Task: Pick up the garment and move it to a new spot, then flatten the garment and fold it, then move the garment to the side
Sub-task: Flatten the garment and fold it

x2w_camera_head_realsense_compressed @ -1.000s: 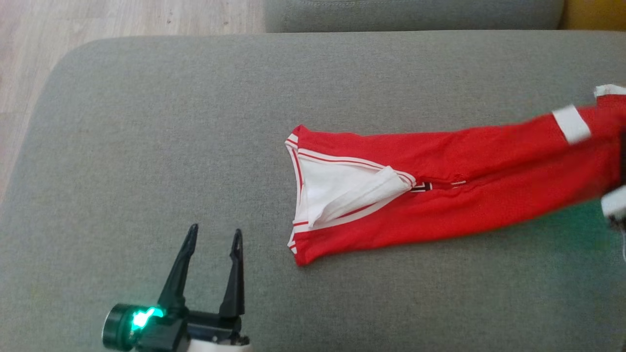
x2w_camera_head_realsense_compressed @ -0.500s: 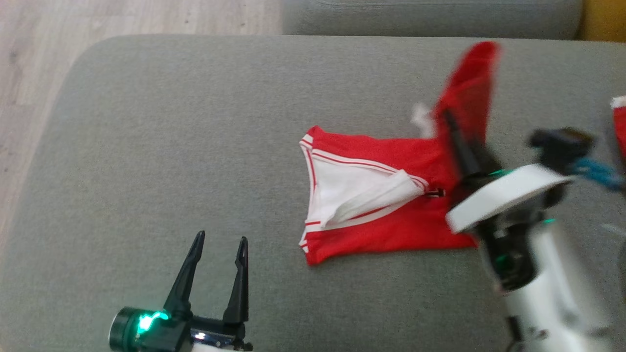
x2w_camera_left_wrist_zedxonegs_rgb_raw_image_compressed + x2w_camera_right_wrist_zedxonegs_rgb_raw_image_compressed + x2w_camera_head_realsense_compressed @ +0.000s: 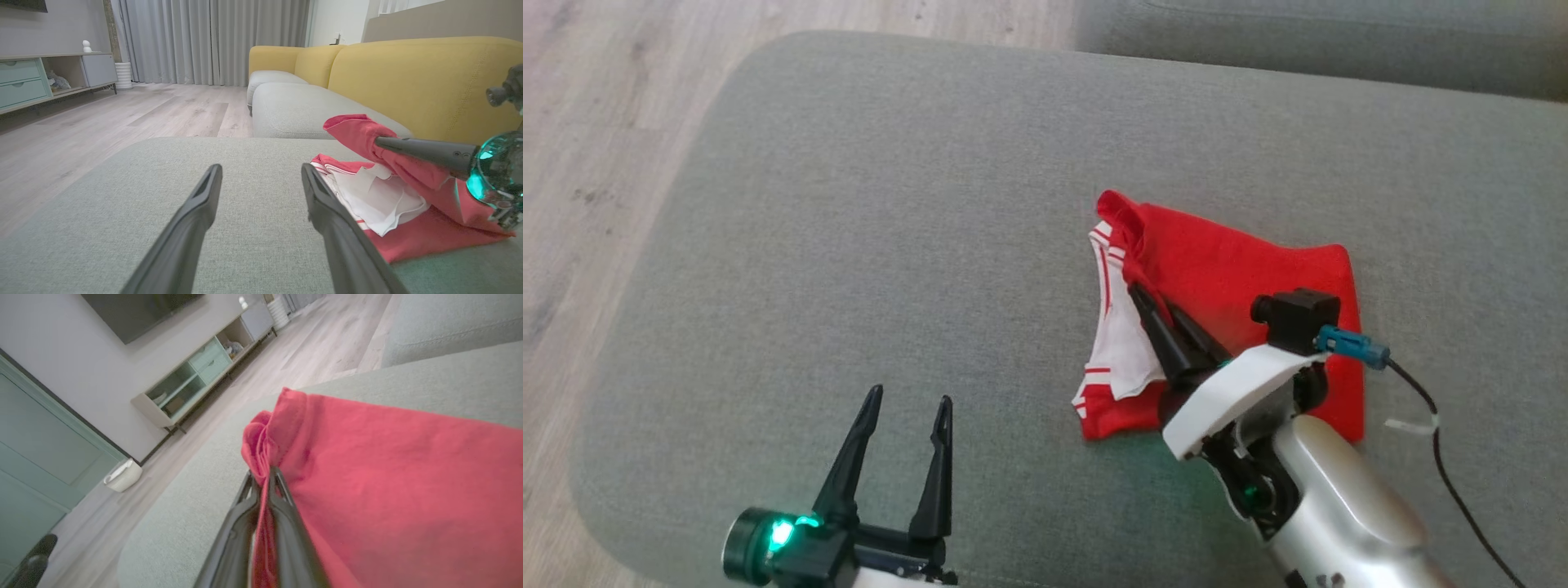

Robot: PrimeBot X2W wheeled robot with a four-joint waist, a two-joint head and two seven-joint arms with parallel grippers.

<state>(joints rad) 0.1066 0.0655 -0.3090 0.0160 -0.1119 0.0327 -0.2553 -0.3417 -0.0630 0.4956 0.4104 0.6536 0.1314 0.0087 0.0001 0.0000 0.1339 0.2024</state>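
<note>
The red garment with white trim lies doubled over on the grey sofa cushion. My right gripper is shut on a bunched edge of the red garment, holding that end raised above the white lining. In the right wrist view the gripper pinches red cloth between its fingers. My left gripper stands open over bare cushion, to the left of the garment; the left wrist view shows its fingers apart with nothing between them.
The cushion's rounded left edge drops to a wooden floor. Another grey seat lies beyond. A yellow sofa back rises to the right in the left wrist view. A black cable trails from my right wrist.
My right gripper has carried the garment's far end over to the left, laying it across the neckline end. The head camera has shifted. The left gripper has stayed open.
</note>
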